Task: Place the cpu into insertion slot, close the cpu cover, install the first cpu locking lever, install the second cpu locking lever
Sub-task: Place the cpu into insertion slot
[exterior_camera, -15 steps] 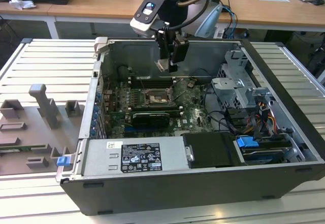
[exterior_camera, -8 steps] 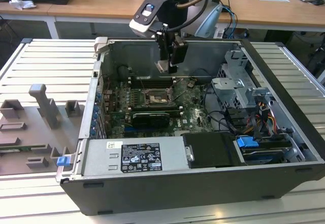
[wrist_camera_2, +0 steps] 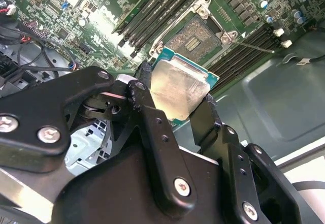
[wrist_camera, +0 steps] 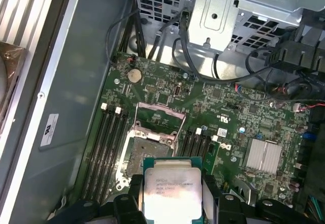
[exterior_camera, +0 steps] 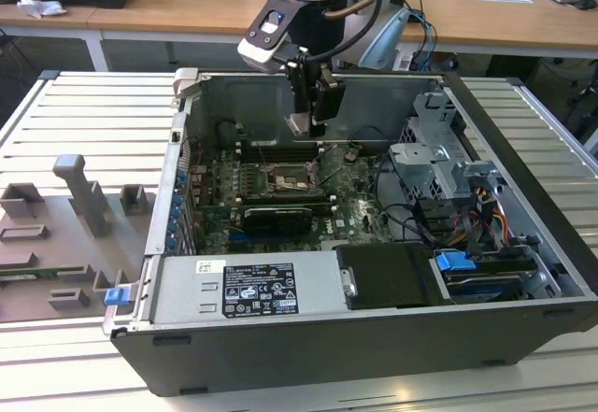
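The gripper point(wrist_camera_2: 176, 94), clamped on the cpu point(wrist_camera: 172, 191) near the insertion slot point(wrist_camera: 147, 153), could damage that slot if it descends tilted or offset.

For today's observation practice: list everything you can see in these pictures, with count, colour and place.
computer case: one, black, lying open
insertion slot: one, dark, silver-rimmed, empty, inside the case
cpu cover: one, silver, open at the slot's edge
memory slots: several, black, both sides of the slot
long card: one, black, beside the slot
power supply: one, grey, along the case wall
cpu: one, silvery, held in the claw
claw: one, black, shut on the cpu
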Robot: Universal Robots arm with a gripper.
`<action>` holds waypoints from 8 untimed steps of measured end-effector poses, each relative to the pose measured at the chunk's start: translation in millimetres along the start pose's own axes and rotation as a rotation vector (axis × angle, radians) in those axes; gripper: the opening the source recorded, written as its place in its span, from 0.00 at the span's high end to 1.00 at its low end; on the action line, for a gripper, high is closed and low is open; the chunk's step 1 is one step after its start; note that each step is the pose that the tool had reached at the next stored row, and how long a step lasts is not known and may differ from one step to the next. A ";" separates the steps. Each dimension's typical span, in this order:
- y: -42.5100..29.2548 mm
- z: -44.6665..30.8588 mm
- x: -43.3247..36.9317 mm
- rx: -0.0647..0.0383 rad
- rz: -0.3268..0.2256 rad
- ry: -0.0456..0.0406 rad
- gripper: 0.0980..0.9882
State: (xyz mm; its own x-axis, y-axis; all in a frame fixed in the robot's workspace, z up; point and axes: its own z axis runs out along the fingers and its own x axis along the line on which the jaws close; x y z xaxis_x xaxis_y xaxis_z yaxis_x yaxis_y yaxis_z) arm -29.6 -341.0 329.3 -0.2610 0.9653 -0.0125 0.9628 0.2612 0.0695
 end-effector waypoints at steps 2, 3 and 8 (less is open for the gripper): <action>-0.1 0.8 0.0 0.001 0.002 -0.0016 0.50; -0.2 1.4 0.0 0.001 0.003 -0.0017 0.50; -0.5 3.1 0.1 0.002 0.011 -0.0021 0.50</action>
State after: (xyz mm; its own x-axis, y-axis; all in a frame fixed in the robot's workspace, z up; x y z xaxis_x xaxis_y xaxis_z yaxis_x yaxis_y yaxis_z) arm -29.9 -341.0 326.2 -0.2501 0.9681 -0.0138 0.9658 0.2504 0.0678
